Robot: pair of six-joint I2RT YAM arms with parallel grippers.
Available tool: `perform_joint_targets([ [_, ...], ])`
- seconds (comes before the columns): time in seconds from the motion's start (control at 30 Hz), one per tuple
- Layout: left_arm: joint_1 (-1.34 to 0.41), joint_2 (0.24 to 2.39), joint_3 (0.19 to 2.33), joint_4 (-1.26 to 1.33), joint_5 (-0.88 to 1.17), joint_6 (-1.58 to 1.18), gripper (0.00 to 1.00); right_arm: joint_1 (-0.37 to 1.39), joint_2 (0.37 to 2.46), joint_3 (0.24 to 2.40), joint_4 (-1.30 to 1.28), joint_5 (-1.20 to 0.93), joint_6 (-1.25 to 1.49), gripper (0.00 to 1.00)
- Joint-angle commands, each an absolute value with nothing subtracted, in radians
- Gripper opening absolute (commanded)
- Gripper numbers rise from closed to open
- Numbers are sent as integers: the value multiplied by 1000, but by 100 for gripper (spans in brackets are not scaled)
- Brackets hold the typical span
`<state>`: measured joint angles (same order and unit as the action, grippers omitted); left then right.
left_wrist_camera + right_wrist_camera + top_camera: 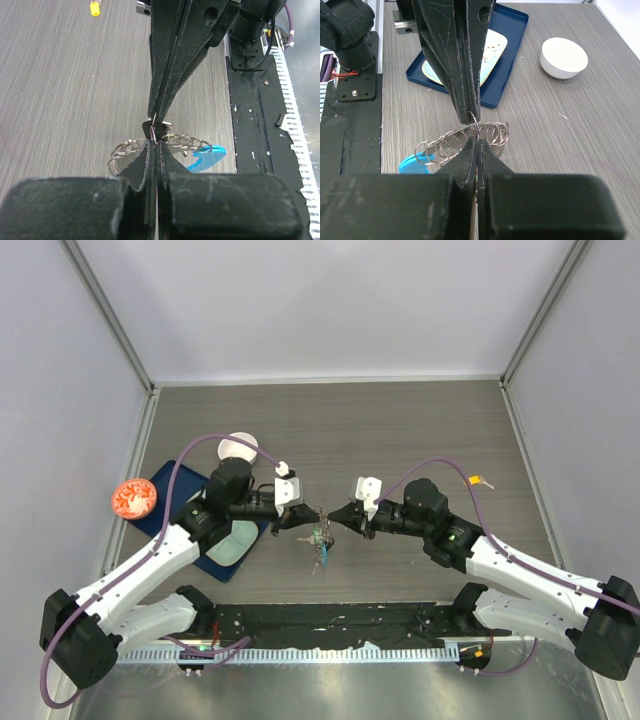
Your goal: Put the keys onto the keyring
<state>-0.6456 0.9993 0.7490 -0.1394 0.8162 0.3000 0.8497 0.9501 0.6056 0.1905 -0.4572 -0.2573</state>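
Left to right: we see a red patterned bowl (133, 498) at the desk's (400, 420) left edge. Next is a blue tray (512, 20) near the left-front corner, carrying a pale plate (492, 42). A white bowl (238, 448) sits just behind the tray. The left pincer (298, 515) is clenched on a ring of the keyring (320, 538). The keyring is mid-desk, a bit toward the near edge, right between the two pincer tips. Its wire loops fan out to both sides, and the blue tag (207, 157) is on the near side. The bunch is held up in the air, well above the desk. The right pincer (338, 518) is clenched too, tip to tip with the left one. In the left wrist view we see a thin wire ring (151, 131) pinched at its tip, and a small dark piece beyond it, touching the rings. Well apart, toward the desk's right edge, there's a small yellow tag (479, 480).
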Motion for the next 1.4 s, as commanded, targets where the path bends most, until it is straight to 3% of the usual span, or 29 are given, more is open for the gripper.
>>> perform_joint_targets([
  [0.0,-650,1003,781,-92,891,313,0,854,959,621,253,-489,-250,1],
  [0.47,-653,1037,807,-133,905,310,0,854,948,627,256,-517,-252,1],
  [1.13,-678,1091,845,-202,772,305,0,854,956,653,261,-508,-213,1],
  [1.2,-678,1091,848,-207,769,305,0,854,969,660,259,-508,-207,2],
  [1.37,-678,1071,838,-186,769,287,0,854,970,663,253,-491,-198,18],
])
